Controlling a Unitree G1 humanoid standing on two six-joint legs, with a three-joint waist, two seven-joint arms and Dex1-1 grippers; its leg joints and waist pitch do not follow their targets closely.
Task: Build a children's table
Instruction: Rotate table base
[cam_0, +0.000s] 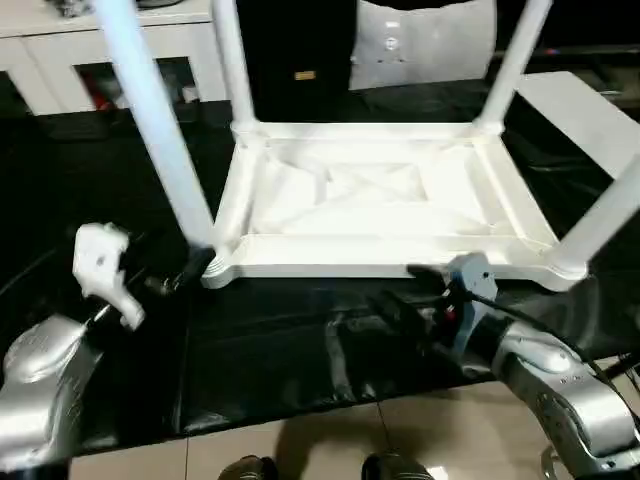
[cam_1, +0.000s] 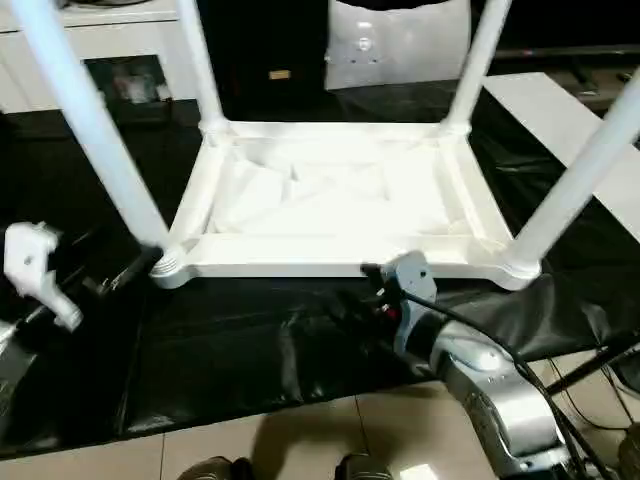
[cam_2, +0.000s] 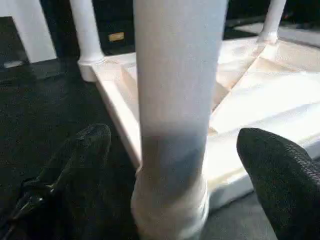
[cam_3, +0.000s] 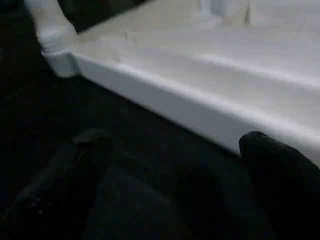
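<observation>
Legs all stood upright in the upturned table top (cam_0: 365, 195) on the black bench. Left gripper (cam_2: 170, 165), fingers apart, straddled the near-left leg (cam_2: 175, 100); right gripper (cam_3: 170, 170), also spread, faced the near rim.

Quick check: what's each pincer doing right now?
Left pincer: open, straddling a table leg, no grip.
Right pincer: open, empty, near the tabletop edge.

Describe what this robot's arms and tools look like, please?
Both forearms are rounded, shiny silver shells. The left tool sits beyond a boxy white wrist piece; the right tool has a grey-blue wrist block with a red spot and black cables. Each tool has two black, textured fingers.
</observation>
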